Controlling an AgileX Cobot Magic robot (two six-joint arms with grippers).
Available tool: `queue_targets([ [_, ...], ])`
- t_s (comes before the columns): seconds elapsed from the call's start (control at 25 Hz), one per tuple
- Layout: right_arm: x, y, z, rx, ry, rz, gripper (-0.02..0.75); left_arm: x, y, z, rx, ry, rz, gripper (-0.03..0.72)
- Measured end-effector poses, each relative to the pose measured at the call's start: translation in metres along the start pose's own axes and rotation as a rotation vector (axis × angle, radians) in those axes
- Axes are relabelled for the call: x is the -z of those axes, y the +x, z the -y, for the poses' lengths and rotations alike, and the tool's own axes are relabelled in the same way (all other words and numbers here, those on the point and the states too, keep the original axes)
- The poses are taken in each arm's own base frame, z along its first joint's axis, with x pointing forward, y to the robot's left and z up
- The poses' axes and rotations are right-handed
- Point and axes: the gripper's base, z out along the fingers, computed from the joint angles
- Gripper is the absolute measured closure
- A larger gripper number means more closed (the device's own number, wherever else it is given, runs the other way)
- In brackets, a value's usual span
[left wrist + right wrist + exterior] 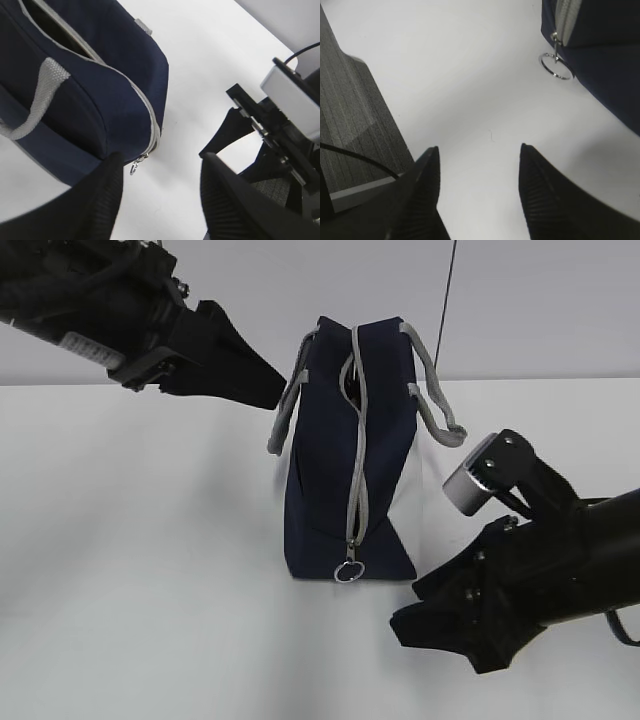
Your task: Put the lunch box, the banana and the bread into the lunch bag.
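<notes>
The lunch bag [345, 455] stands on the table [140, 540], zipped almost shut. The left gripper [160, 192] and right gripper [477, 187] are both spread apart, holding nothing. No food shows. A bump could tip the bag over.

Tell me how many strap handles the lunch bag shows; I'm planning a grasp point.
2. One grey handle hangs over the lunch bag's left side, the other droops over its right side, both attached near the top in the exterior view. No others visible.
</notes>
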Motion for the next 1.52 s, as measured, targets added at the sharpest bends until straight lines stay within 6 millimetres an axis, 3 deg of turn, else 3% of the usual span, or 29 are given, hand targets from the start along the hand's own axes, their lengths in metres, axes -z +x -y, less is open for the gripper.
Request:
queue_targets([
  [0.52,-0.071,0.016,0.033,0.13,-0.033,0.121,0.358,0.0,0.0,0.0,-0.001,0.002,-0.001,0.328],
  [1.0,-0.084,0.005,0.05,0.196,0.0,0.135,0.345,0.0,0.0,0.001,-0.001,0.004,-0.004,0.328],
  [1.52,-0.084,0.005,0.053,0.202,0.022,0.119,0.344,0.0,0.001,0.001,-0.001,0.01,-0.011,0.332],
])
